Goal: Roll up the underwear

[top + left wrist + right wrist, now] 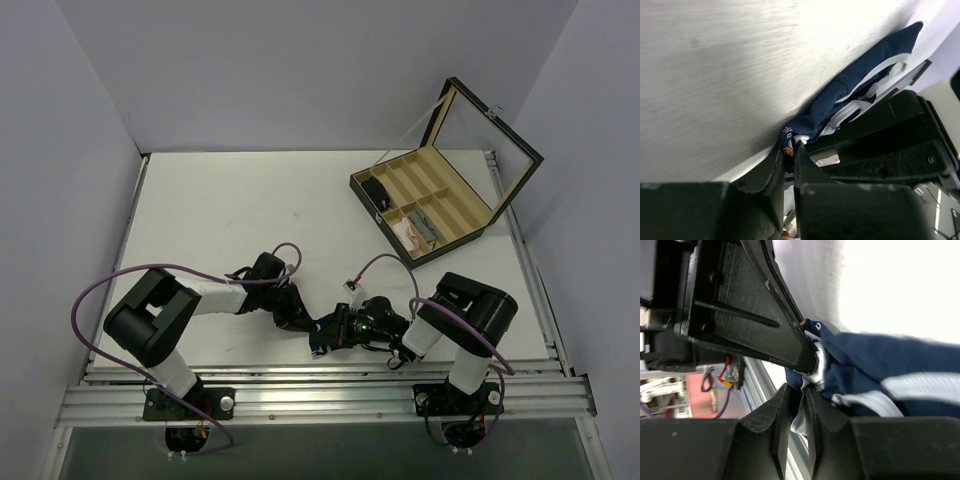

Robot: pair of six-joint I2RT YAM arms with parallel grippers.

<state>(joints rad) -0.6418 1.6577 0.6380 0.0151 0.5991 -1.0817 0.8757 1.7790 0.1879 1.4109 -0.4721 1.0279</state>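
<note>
Close to the near edge of the tabletop point(250, 210), about midway along it, the two arms meet tip to tip. The left end effector point(788, 152) has its fingers drawn almost together, with a corner of the underwear point(855, 95) pinched between their tips. The right end effector point(796, 390) faces it from the other side. Its fingers are also nearly together, and a fold of the garment's white trim is caught in the narrow gap. The two sets of fingertips are just beside each other, holding neighbouring parts of the same bunched edge.

The underwear is dark navy with thin white edging. It lies crumpled on the tabletop between and beneath the two tips, and from above the arms hide most of it.

Farther back, near the far right corner, a wooden divided box point(425, 195) stands with its glazed lid point(490, 140) propped open. A small black item point(376, 190) lies in one compartment and a white-and-pink bundle point(407, 233) in another.
</note>
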